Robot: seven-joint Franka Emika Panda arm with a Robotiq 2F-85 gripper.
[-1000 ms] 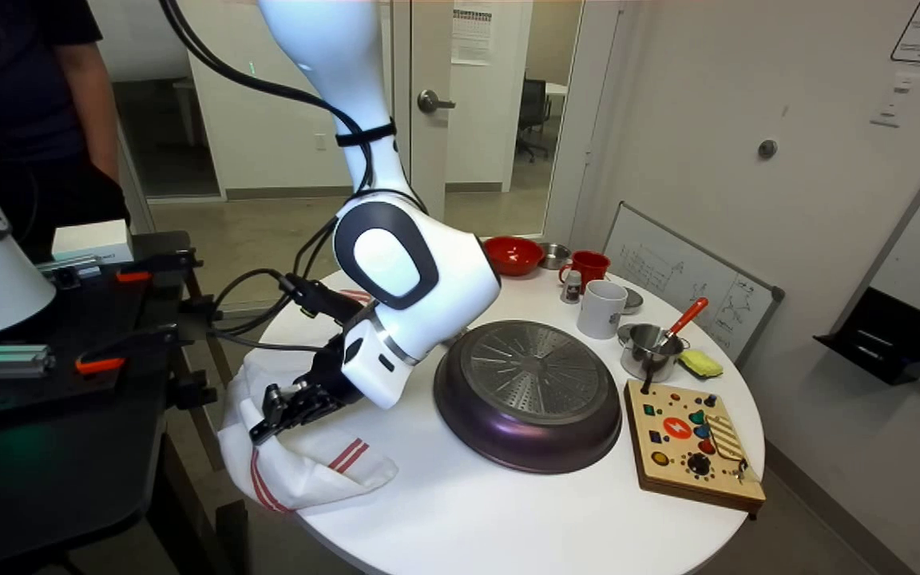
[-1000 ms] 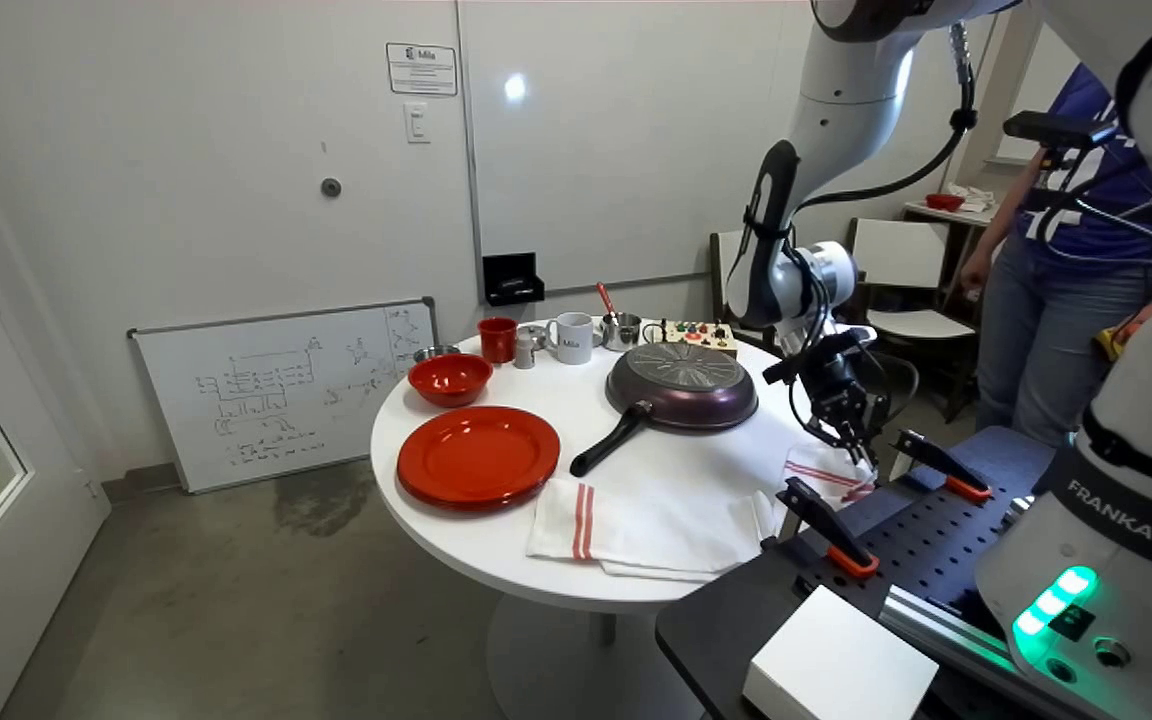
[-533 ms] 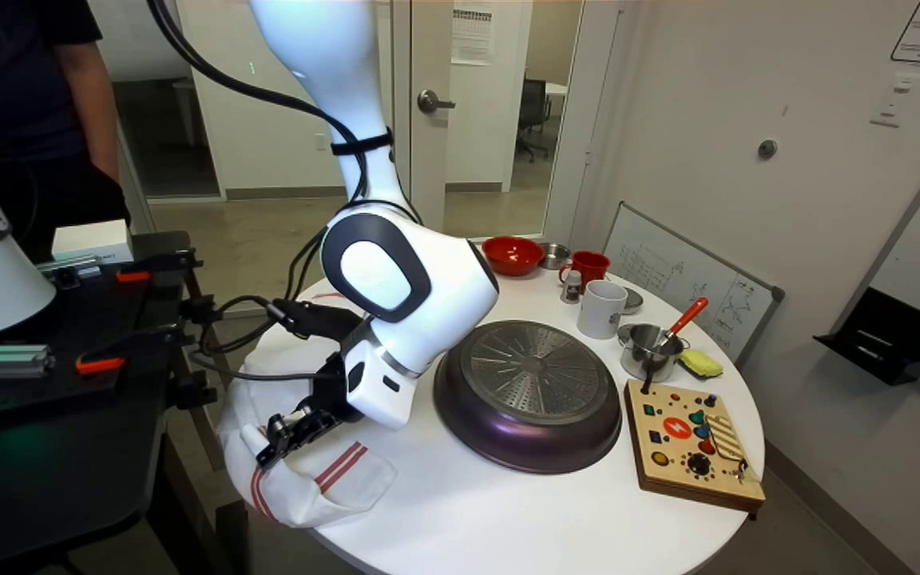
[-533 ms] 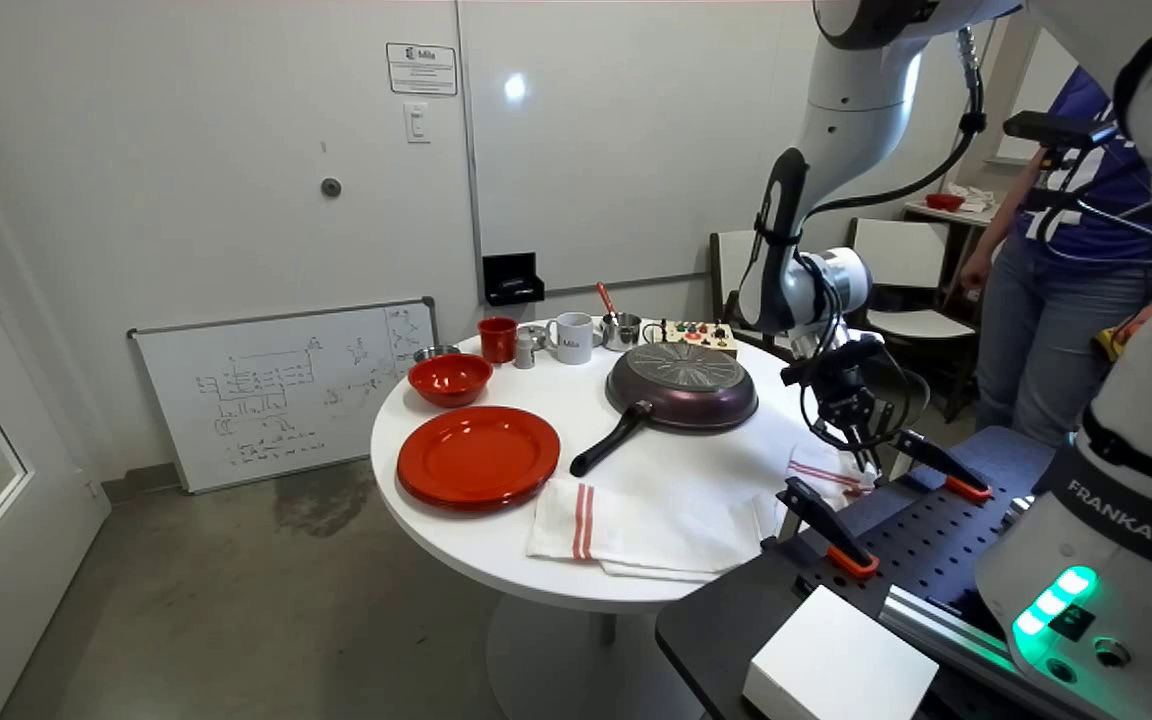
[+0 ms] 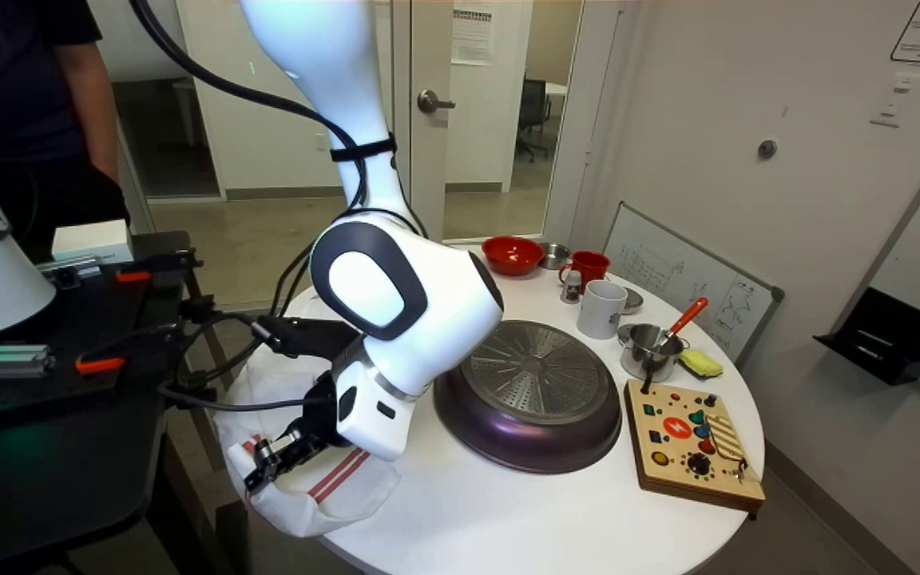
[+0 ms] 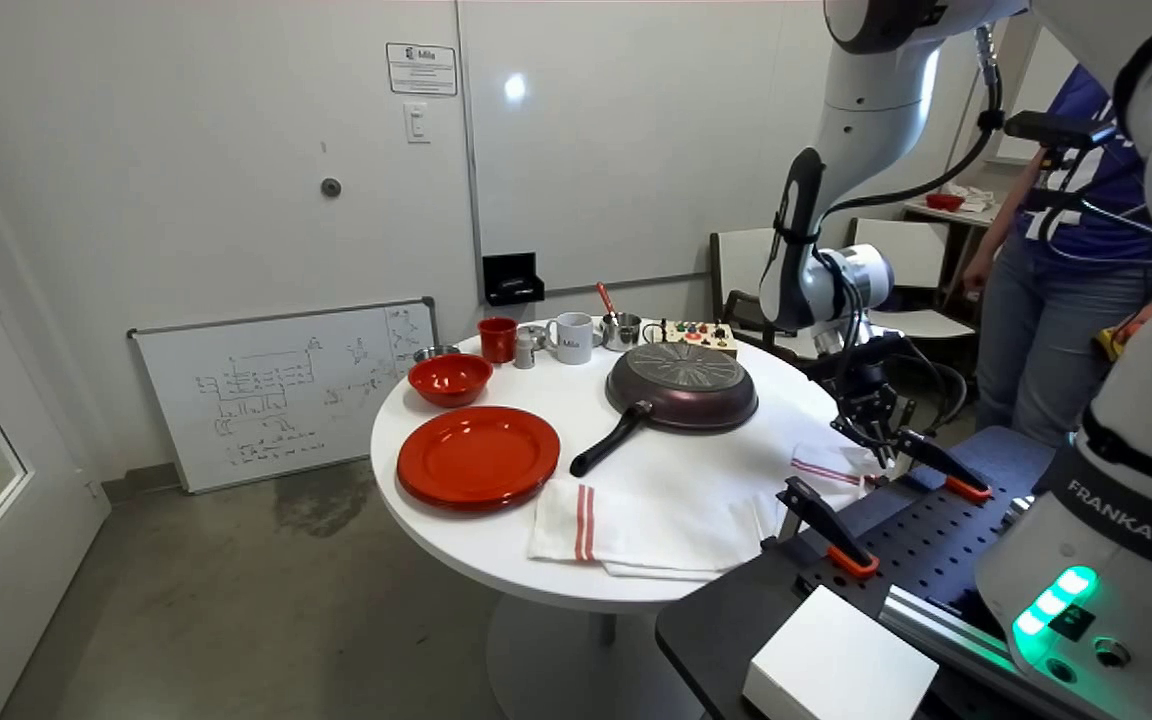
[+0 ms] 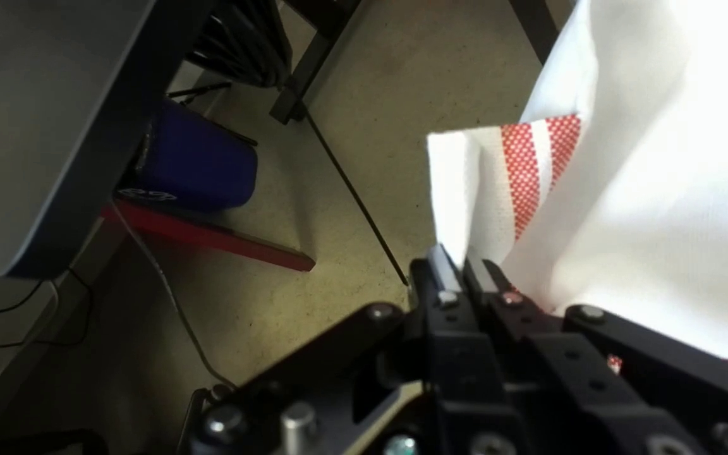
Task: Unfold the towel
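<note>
1. In an exterior view, the towel (image 5: 298,497) lies rumpled from 8 to 10 o'clock, past the edge of the table (image 5: 540,523).
2. Between 8 and 9, the gripper (image 5: 254,484) is clamped on the towel.
3. Pan (image 5: 536,391), upside down, near the middle.
4. Mug (image 5: 600,311), 1 to 2 o'clock.
5. Wooden box (image 5: 672,467), about 3 o'clock.

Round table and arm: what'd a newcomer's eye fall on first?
Probably the dark pan, upside down near the middle of the white round table in both exterior views. Next, the red plates beside the towel in an exterior view. In the wrist view, the end effector pinching the towel, with floor behind.
</note>
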